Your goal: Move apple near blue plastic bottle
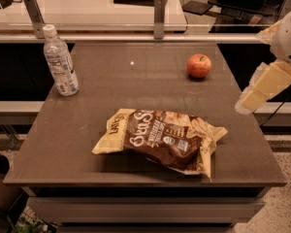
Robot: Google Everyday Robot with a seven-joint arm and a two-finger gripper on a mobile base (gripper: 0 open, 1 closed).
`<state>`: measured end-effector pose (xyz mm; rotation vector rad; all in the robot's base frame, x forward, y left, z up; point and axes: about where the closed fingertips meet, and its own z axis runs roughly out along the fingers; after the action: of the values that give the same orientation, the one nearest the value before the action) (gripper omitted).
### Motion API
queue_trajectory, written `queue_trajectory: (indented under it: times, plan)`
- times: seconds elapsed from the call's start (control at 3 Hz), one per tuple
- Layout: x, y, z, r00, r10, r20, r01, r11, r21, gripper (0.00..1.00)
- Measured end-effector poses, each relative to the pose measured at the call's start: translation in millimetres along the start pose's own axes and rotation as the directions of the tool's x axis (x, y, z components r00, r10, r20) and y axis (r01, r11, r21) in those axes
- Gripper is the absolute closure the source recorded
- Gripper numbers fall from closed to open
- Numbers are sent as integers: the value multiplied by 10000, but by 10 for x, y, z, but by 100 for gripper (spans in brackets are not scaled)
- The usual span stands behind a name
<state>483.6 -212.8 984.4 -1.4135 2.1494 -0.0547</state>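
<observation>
A small red-orange apple sits on the brown table, at the far right. A clear ribbed blue plastic bottle with a white cap stands upright at the table's far left corner, well apart from the apple. My gripper, cream-coloured under a white arm, hangs at the right edge of the view, beyond the table's right side. It is to the right of the apple, a little nearer the front, and touches nothing.
A brown-and-yellow chip bag lies flat at the table's front middle. A low glass barrier with metal posts runs along the table's far edge. The floor drops away at the front and right edges.
</observation>
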Motion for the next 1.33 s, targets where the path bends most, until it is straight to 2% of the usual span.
queue_trajectory:
  times: [0.33, 0.67, 1.0, 1.33]
  plan:
    - [90, -131, 257, 9868, 1140, 1148, -1173, 9928, 224, 0]
    - [163, -279, 558, 9502, 2031, 2362, -2184, 9750, 403, 0]
    - [162, -522, 872, 9155, 2354, 3262, -2651, 9630, 492, 0]
    - [73, -797, 1134, 8898, 2469, 3838, -2844, 9577, 432, 0]
